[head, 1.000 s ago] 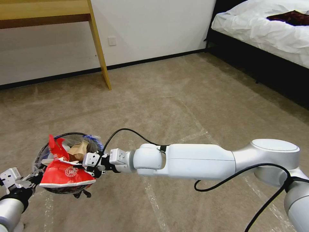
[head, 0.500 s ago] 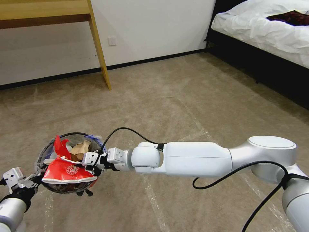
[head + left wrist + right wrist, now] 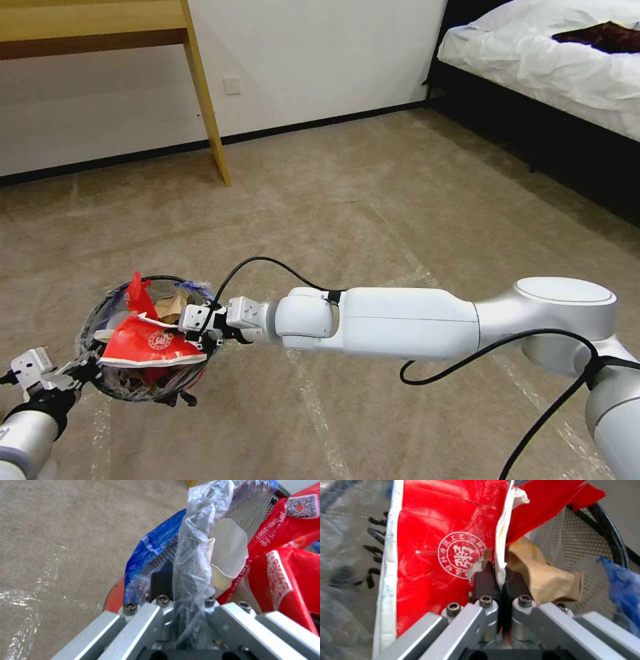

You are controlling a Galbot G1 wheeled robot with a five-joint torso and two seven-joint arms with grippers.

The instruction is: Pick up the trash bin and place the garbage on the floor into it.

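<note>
One big red wrapper (image 3: pixel 150 343) is what we're dealing with right now: it's lying across the mouth of the trash bin (image 3: pixel 107 387), partly inside and partly draped over the rim. Our right gripper (image 3: pixel 500 580) is clamped shut on the wrapper's white torn edge, right above the brown paper (image 3: pixel 546 580) and a blue scrap (image 3: pixel 620 605) already inside. The bin itself is held up off the floor (image 3: pixel 400 200) at the lower left in the head view, with our left gripper (image 3: pixel 186 597) pinched tight on its rim and the crinkled clear liner (image 3: pixel 195 542). So we'd call this the drop-in step. Next we probably need to push the wrapper deeper before letting go, since it's wide and stiff-looking and could slide off the edge. Carpet nearby looks litter-free from here.
</note>
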